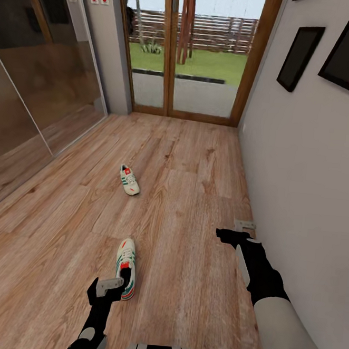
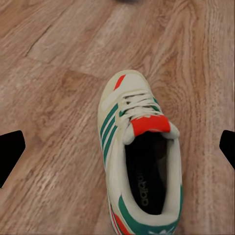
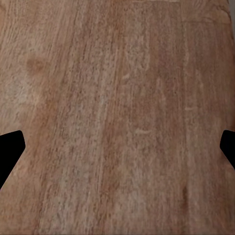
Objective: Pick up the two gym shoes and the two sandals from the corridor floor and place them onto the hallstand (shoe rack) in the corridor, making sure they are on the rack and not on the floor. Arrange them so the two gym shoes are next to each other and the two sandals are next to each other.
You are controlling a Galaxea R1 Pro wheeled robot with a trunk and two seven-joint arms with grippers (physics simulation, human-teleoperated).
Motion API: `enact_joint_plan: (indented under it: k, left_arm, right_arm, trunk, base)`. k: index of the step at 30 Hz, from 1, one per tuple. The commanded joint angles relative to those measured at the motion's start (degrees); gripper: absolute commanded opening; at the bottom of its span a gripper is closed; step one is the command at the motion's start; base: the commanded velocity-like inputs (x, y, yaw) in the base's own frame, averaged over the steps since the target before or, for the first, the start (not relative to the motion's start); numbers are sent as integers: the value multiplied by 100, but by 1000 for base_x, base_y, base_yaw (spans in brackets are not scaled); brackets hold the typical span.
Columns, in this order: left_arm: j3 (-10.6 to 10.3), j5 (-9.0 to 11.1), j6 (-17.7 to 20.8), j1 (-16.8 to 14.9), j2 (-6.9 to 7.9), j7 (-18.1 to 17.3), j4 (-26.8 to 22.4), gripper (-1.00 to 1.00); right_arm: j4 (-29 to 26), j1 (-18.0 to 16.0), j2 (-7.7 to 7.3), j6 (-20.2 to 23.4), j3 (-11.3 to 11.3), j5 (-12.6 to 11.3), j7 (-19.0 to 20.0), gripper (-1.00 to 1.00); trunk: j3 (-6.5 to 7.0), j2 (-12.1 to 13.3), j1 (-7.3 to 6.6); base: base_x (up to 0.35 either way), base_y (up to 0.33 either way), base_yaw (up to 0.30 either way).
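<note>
On the light brown wood-plank floor [image 1: 196, 166] lie two white lace-up sneakers with green stripes, well apart: the near sneaker [image 1: 126, 268] just under the left gripper [image 2: 117, 147], whose fingers are spread wide and hold nothing, and the far sneaker [image 1: 129, 179] toward the glass door [image 1: 191, 49]. Near the white wall [image 1: 302, 170], the right gripper [image 3: 117, 147] hangs spread over bare planks.

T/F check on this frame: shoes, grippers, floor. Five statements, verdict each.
1. Two gym shoes lie on the corridor floor. True: near shoe, far shoe.
2. The left gripper is shut on the near shoe. False: it is open above it.
3. The shoes touch each other. False: bare floor separates them.
4. The right gripper is open over bare floor. True.
5. The near shoe lies on its side. False: upright, opening up.
</note>
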Motion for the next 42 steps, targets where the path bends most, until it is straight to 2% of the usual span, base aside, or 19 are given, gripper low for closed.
enact_joint_plan:
  k: [1, 4, 6, 10, 17, 42]
  left_arm:
    - [-26, -78, -16, -3, -3, 27, 3, 100]
    - [-306, -141, -10, -3, 1, 26, 5, 100]
    - [-647, -174, -8, -3, 9, 29, 4, 100]
    - [-810, -185, -3, -3, 12, 32, 3, 100]
    - [-862, -189, 2, -3, 23, 33, 10, 100]
    - [-863, -189, 2, -3, 28, 34, 10, 100]
  right_arm:
    - [-8, -2, 7, 30, -14, 40, 9, 100]
    - [-8, -5, 6, 28, -14, 40, 9, 100]
    - [-8, -5, 5, 30, -13, 40, 8, 100]
    - [-8, -3, 5, 31, -14, 40, 11, 100]
    - [-8, -4, 6, 29, -19, 40, 9, 100]
    - [-8, -6, 9, 31, -15, 40, 5, 100]
  trunk:
    - [-4, -2, -1]
    - [-4, -2, -1]
    - [-4, -2, -1]
    - [-4, -2, -1]
    - [-28, -3, 1]
    - [-790, -36, 66]
  base:
    - [0, 0, 0]
    - [0, 0, 0]
    - [0, 0, 0]
    - [0, 0, 0]
    - [0, 0, 0]
    - [0, 0, 0]
